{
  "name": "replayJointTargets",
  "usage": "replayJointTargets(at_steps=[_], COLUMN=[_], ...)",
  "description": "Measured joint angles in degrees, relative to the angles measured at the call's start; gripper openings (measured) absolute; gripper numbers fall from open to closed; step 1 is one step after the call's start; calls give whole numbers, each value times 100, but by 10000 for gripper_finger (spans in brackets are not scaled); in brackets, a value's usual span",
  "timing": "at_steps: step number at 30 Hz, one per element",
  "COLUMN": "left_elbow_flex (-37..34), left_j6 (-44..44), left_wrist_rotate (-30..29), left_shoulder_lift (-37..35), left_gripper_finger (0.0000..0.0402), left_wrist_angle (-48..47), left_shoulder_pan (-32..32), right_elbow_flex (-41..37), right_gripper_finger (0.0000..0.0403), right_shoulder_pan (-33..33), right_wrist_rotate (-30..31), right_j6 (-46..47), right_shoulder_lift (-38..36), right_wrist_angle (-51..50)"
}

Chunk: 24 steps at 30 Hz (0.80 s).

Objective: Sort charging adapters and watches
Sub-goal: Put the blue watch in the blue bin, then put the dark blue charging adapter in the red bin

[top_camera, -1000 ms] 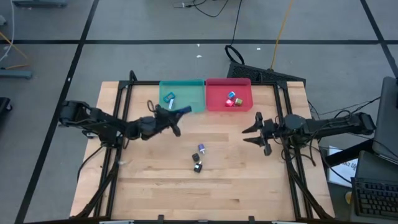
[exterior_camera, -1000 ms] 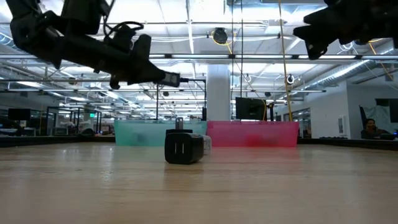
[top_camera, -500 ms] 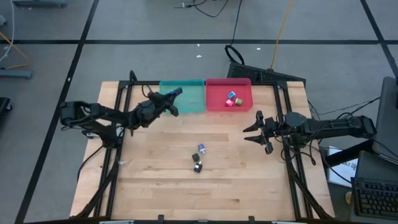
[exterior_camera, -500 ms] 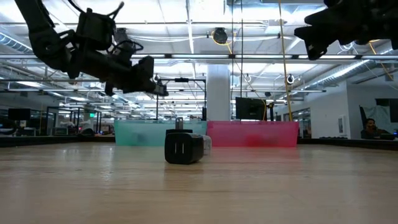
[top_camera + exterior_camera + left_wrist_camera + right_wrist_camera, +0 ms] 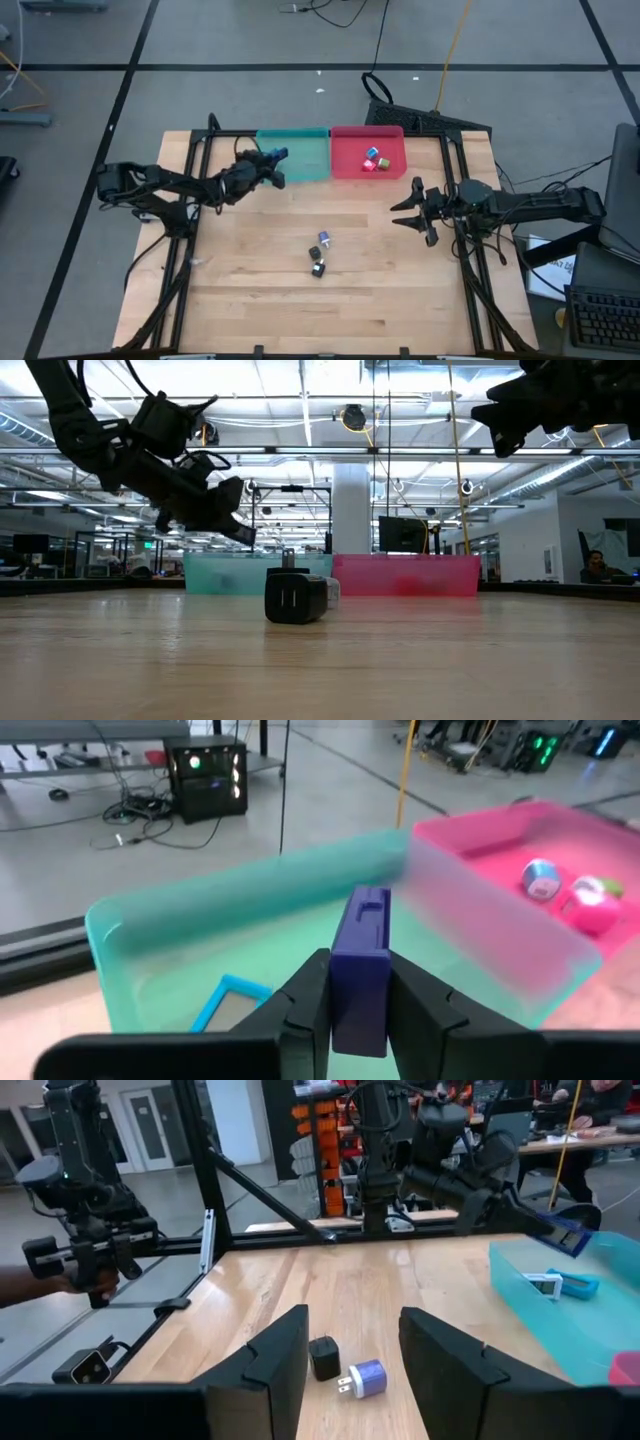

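Since a second ago, our left gripper (image 5: pixel 272 157) has carried the blue watch (image 5: pixel 360 965) from beside the teal tray (image 5: pixel 310 160) to above its 9 o'clock rim, pinching it.
We count three adapters (image 5: pixel 320 260) mid-table, unobstructed; three sit in the pink tray (image 5: pixel 345 160). Right gripper (image 5: pixel 403 211) waits at 3 o'clock, narrow, empty.

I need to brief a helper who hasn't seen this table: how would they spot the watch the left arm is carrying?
Find the teal tray at the table's far edge, beside the pink tray. Over its near left corner hangs the left end effector, shut on the watch. It is the only dark blue flat piece held in the air; the other lies inside the tray.
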Motion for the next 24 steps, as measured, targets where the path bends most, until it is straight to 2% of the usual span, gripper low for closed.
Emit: replayJointTargets(at_steps=[7,15,24], left_elbow_flex=[0,0,0], left_j6=[-208,-188,-333], left_wrist_rotate=[0,-51,-31], left_shoulder_lift=[0,0,0], left_gripper_finger=[59,90,52], left_wrist_angle=[-275,-280,-311], left_shoulder_pan=[-1,-37,-37], right_elbow_flex=[-289,-332,-332], right_gripper_finger=[146,146,146], right_shoulder_pan=[0,0,0], right_wrist_rotate=[-2,-4,-2], right_j6=[1,1,-6], right_shoulder_lift=[1,3,3], right_wrist_angle=[498,631,631])
